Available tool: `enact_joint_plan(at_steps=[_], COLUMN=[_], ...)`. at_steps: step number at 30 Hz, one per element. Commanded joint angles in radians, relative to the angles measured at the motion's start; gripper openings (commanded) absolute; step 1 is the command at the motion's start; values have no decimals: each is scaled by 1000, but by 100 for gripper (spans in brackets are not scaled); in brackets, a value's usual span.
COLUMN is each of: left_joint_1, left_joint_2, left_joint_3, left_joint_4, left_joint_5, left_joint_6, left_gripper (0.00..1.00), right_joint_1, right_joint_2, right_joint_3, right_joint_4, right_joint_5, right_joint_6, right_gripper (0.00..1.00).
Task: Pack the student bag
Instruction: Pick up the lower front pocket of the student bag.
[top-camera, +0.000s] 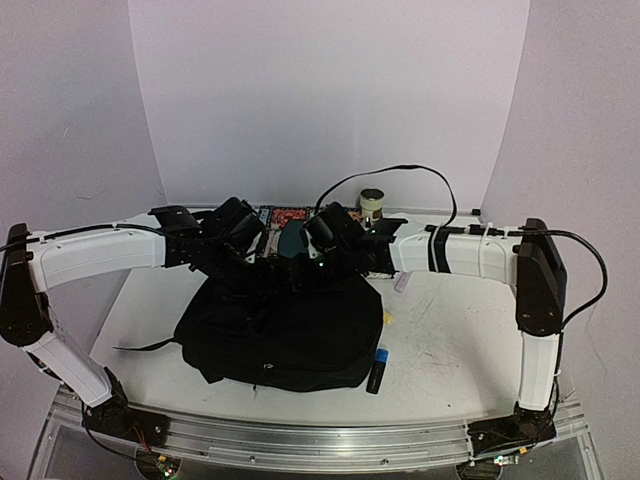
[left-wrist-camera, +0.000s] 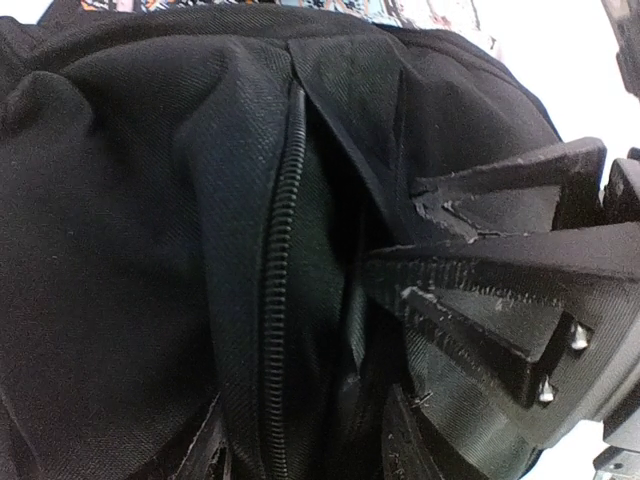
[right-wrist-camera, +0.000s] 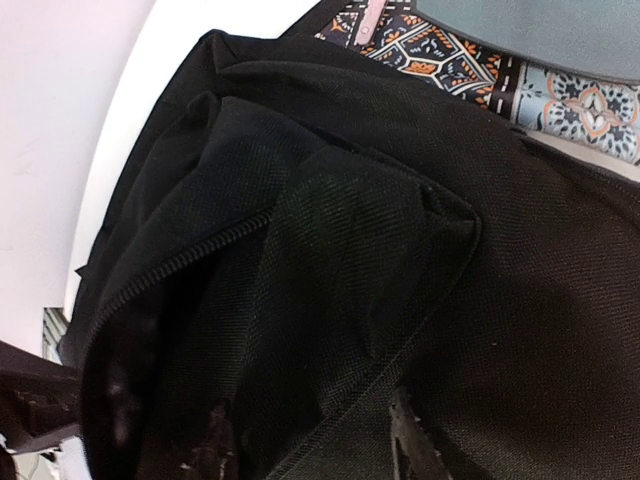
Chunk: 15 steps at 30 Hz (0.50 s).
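The student bag (top-camera: 285, 335) is seen lying in the middle of the table (top-camera: 450, 340), between the two arms, with its far edge lifted under both grippers.

The left gripper (left-wrist-camera: 395, 232) is set on the left part of that far edge. Its black fingers (left-wrist-camera: 500, 320) stand apart, and a fold of the bag's fabric lies between their tips, along with the zipper (left-wrist-camera: 280, 250), which runs along the rim of the opening. Nothing but the bag is touched by this gripper.

The right gripper (right-wrist-camera: 310, 445) is placed on the right part of the same edge. Only the tips of its fingers are shown (dark shapes at the bottom of the wrist view), and they stand partly apart with a raised flap of the bag's fabric between them. Whether the flap is actually pinched cannot be told.

Beyond the bag, on the far side, a tile-patterned flat item (top-camera: 285, 215) is partly covered by the grippers, with a teal object (top-camera: 295, 238) lying against it. A small roll (top-camera: 372, 200) stands farther right, near the back wall. A dark marker with a blue end (top-camera: 377, 368) lies just beside the bag's near right corner.
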Motion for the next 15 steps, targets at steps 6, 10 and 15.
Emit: enact_joint_plan(at_steps=[6, 10, 15], left_joint_1=[-4, -5, -5], left_joint_2=[-1, 21, -16], left_joint_3=[47, 87, 152], left_joint_4=[-45, -71, -139], left_joint_5=[-132, -160, -268], left_joint_6=[31, 52, 69], left_gripper=[43, 25, 0], right_joint_1=[4, 3, 4], right_joint_2=[-2, -11, -17], right_joint_3=[-77, -82, -92], right_joint_4=[-92, -92, -90], right_joint_5=[44, 45, 46], right_joint_6=[-15, -21, -25], right_gripper=[40, 40, 40])
